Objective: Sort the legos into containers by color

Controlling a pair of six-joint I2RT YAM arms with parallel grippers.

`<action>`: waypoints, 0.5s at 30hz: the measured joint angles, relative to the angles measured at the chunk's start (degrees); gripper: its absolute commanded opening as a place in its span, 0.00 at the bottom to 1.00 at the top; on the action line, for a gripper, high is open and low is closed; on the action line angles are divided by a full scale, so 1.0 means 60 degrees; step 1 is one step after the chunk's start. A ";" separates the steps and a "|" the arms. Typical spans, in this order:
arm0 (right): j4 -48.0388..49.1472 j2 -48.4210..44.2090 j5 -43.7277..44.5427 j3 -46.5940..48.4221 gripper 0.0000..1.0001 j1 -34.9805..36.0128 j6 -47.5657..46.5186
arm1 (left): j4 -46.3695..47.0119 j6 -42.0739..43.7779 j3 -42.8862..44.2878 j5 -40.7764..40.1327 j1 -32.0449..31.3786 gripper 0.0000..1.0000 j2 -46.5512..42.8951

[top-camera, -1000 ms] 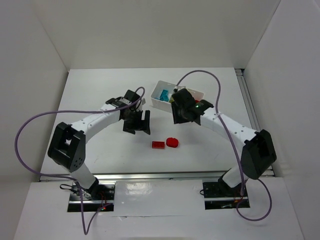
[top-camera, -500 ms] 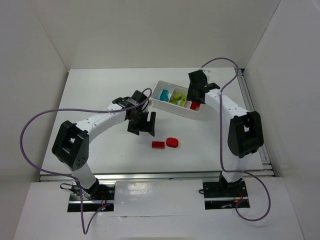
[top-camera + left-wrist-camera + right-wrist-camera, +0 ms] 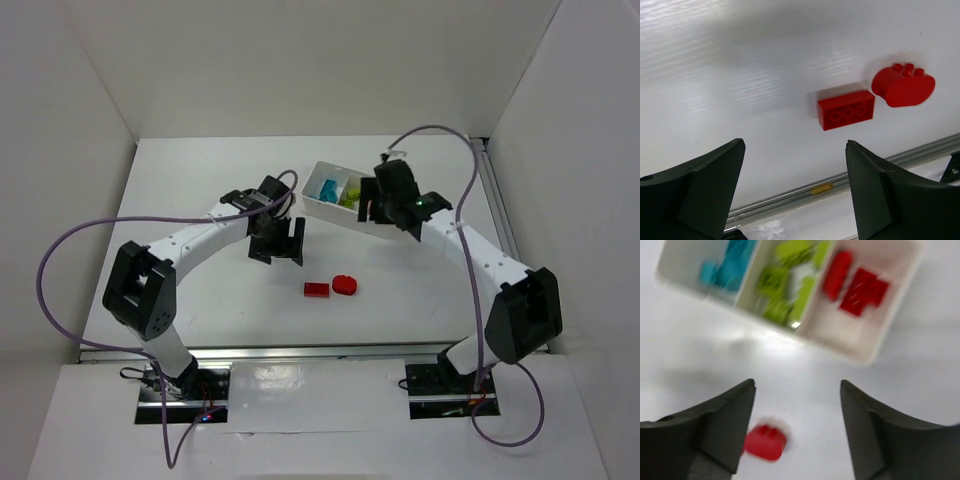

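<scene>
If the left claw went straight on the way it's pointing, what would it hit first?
The left claw would probably meet the table just short of the red rectangular brick; depth is hard to judge.

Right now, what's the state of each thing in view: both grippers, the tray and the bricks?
left gripper: open, empty, over the table.
right gripper: open, empty, beside the tray.
red rectangular brick: loose on the table, unsorted.
red rounded brick: loose beside it, not touching.
tray: upright, three sections, one color each.
cyan bricks: in one end section.
green bricks: in the middle section.
red bricks: in the other end section.
</scene>
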 measured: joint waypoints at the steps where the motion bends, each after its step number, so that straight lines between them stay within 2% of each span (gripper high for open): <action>1: -0.0015 -0.0262 -0.0186 -0.0255 0.81 0.0419 -0.0102 | -0.0015 -0.0015 0.0011 -0.0087 0.0124 0.92 -0.0004; 2: -0.0047 -0.0404 -0.0342 -0.0463 0.83 0.0838 -0.0226 | -0.0022 -0.0036 0.0015 -0.0146 0.0255 0.92 -0.0015; 3: -0.0055 -0.0466 -0.0510 -0.0678 0.91 0.1297 -0.0375 | -0.0036 -0.0080 0.0015 -0.0182 0.0426 0.92 -0.0026; 4: -0.0095 -0.0452 -0.0692 -0.0907 0.94 0.1781 -0.0506 | -0.0055 -0.0142 0.0015 -0.0240 0.0608 0.92 -0.0062; 8: -0.0645 0.0033 -0.1300 -0.1468 0.97 0.2736 -0.0954 | -0.0091 -0.0175 0.0018 -0.0455 0.1107 0.92 -0.0248; 15: -0.1213 0.0812 -0.1789 -0.1661 1.00 0.3169 -0.1596 | -0.0164 -0.0175 0.0018 -0.0525 0.1173 0.92 -0.0423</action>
